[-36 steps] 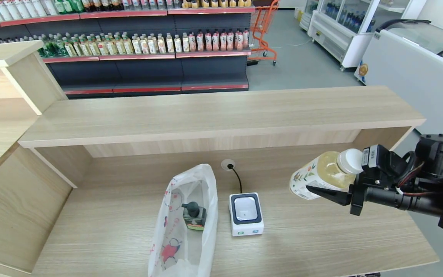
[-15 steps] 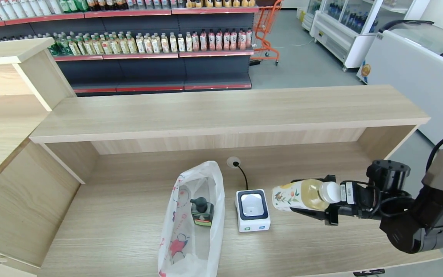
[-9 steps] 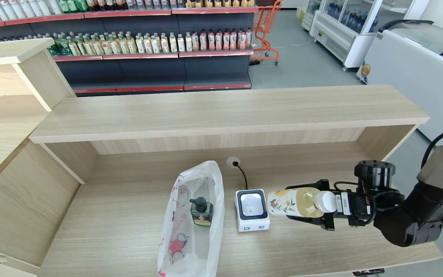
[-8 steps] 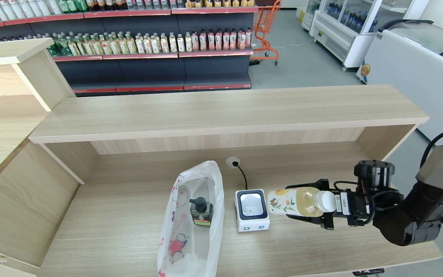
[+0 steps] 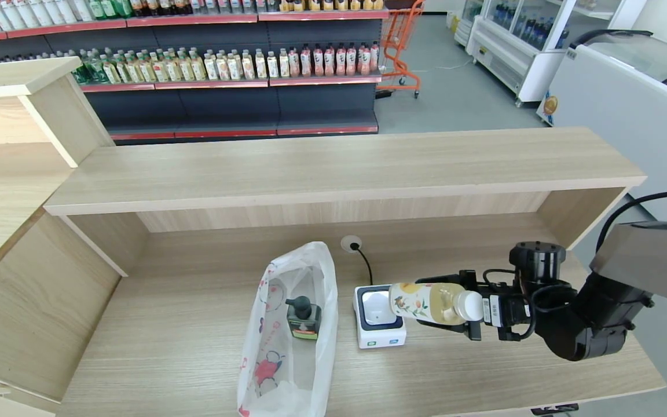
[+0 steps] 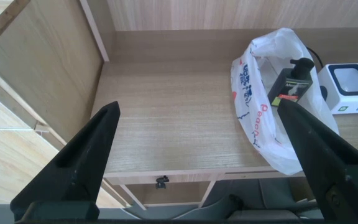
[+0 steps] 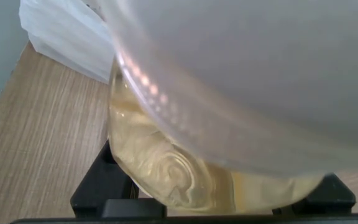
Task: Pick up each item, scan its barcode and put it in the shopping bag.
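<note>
One drink bottle (image 5: 414,300) lies sideways in the right gripper (image 5: 435,304), which is clamped around its body, base over the one scanner (image 5: 377,329) just ahead of that gripper. Farther out, one shopping bag (image 5: 278,353) holds one pump bottle (image 5: 303,318). The right arm stretches low over the desk (image 5: 183,324). The left wrist view shows the left gripper (image 6: 199,109) spread wide, empty.

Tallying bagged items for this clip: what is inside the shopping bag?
Inside the shopping bag is one dark pump bottle with a black pump head. The bag's crumpled near end hides anything under its folds. The drink bottle is outside it, in the right claw.
</note>
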Motion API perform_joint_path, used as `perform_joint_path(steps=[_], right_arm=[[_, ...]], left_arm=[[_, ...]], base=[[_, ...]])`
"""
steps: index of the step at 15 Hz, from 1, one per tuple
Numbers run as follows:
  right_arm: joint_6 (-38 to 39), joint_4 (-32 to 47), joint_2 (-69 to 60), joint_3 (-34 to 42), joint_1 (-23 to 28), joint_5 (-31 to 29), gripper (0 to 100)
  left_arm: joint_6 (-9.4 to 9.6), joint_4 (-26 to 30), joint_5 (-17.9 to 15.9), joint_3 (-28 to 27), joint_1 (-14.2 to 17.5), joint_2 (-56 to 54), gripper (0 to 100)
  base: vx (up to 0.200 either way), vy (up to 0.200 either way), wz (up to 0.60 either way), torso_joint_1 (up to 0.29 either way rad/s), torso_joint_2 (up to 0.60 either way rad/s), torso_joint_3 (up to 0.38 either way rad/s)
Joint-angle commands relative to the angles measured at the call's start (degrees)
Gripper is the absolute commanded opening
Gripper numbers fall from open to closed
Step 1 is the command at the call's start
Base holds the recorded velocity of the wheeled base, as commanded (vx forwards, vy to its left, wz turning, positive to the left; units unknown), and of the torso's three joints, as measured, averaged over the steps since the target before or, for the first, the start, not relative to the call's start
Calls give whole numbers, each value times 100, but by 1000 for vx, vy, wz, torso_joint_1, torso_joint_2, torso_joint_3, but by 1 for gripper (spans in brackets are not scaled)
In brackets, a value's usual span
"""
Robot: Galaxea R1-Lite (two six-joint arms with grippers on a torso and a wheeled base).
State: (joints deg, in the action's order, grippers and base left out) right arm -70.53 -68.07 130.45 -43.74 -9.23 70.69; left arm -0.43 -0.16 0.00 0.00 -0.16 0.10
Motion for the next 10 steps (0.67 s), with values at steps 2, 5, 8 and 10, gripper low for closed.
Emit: perform_joint_path(steps=[2,5,8,10], right_arm=[[-31,-4,270,-240,-79,6,0],[-66,4,428,-486,-141,6,0],[-136,-4,710,-803,-272,6,0],[-145,-4,789,-899,-360,-3,0]], left_arm=[[-1,-2,0,0,-2,-1,100],[-1,-2,9,0,-2,-1,100],[-1,-2,9,0,-2,-1,100],[-1,-2,0,0,-2,-1,100]], base=[[0,0,0,0,0,0],[0,0,0,0,0,0],[0,0,0,0,0,0],[0,0,0,0,0,0]])
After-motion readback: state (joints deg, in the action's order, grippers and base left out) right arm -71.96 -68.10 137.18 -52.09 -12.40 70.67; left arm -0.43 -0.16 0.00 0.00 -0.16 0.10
